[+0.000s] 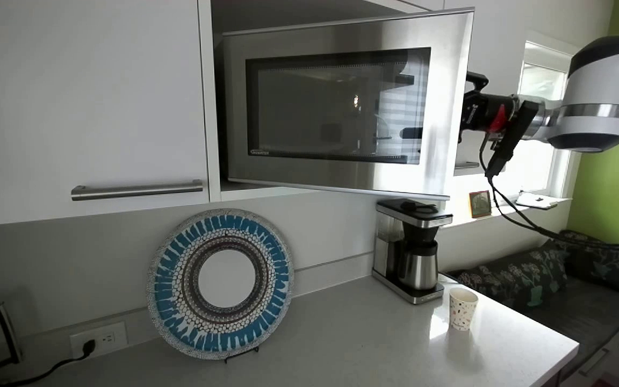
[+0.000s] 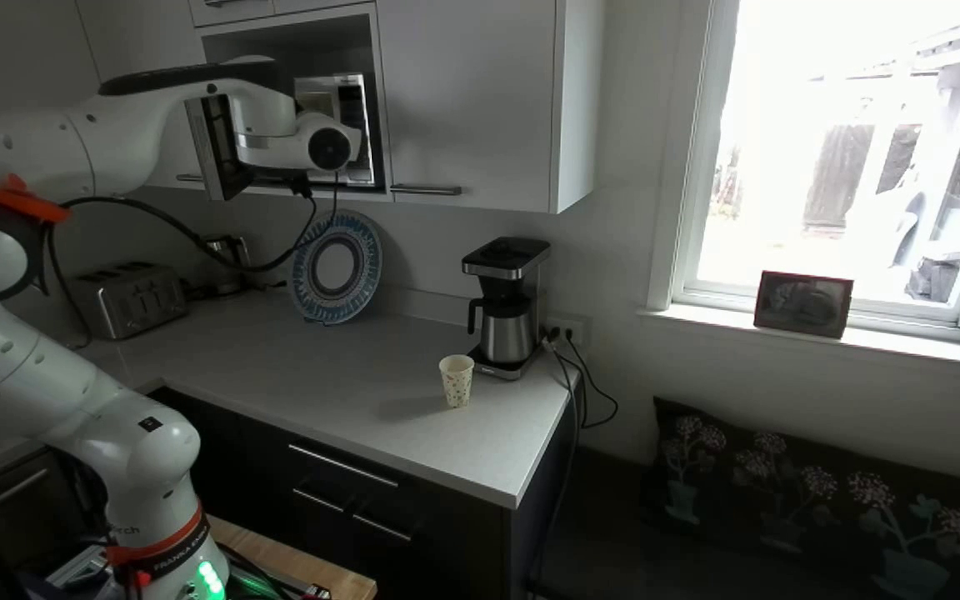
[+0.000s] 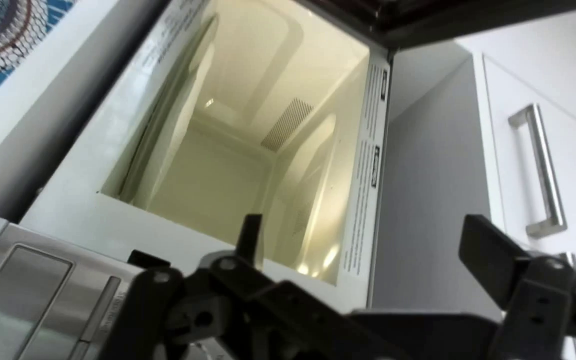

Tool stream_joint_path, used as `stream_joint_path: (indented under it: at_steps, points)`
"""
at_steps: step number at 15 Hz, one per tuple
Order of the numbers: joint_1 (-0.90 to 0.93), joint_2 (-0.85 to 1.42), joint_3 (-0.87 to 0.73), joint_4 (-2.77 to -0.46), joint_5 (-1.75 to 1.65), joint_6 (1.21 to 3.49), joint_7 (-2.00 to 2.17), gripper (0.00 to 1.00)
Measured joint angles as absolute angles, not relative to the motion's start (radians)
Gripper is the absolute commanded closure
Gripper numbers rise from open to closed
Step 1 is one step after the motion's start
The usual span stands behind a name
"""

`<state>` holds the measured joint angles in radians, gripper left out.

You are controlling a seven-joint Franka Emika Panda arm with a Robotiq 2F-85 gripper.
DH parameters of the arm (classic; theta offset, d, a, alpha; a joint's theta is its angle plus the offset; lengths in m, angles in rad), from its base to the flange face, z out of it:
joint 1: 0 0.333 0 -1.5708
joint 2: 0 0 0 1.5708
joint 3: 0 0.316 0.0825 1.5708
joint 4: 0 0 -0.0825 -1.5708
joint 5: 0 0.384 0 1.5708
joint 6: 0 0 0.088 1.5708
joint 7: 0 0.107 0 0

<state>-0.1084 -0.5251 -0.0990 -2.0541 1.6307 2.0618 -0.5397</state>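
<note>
Down below, a cup [image 2: 457,385] and coffee maker [image 2: 508,327] near the tabletop's [image 2: 338,375] right edge; the microwave door [image 1: 336,110] hangs open beside wide-spread jaws. Inside the microwave [image 3: 118,225], a turntable [image 3: 175,127]!

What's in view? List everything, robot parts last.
Microwave: one, silver, recessed among the cabinets
Microwave door: one, silver, open
Cabinets: several, white, around the microwave
Counter: one, pale, below the cabinets
Drawers: several, dark, under the counter
Decorative plate: one, blue patterned, propped on the counter
Coffee maker: one, black and silver, on the counter
Paper cup: one, speckled cream, near the coffee maker
Toaster: one, silver, on the counter
Kettle: one, silver, near the toaster
Outlets: two, white, on the wall
Window: one, white, beyond the counter
Photo frame: one, reddish, on the windowsill
Cushions: at least two, dark, below the window
Arm: one, white, beside the microwave
Gripper: one, black, open, facing the microwave
</note>
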Motion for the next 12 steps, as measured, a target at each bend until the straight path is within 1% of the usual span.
stream_joint_path:
  at_steps: [5, 9, 12]
  points:
    - [-0.143, -0.565, -0.125, -1.906, 1.294, 1.822, -0.360, 0.00]
    - [-0.147, -0.571, -0.170, -1.791, 1.099, 1.592, -0.293, 0.00]
    - [-0.145, -0.567, -0.179, -1.757, 1.058, 1.536, -0.291, 0.00]
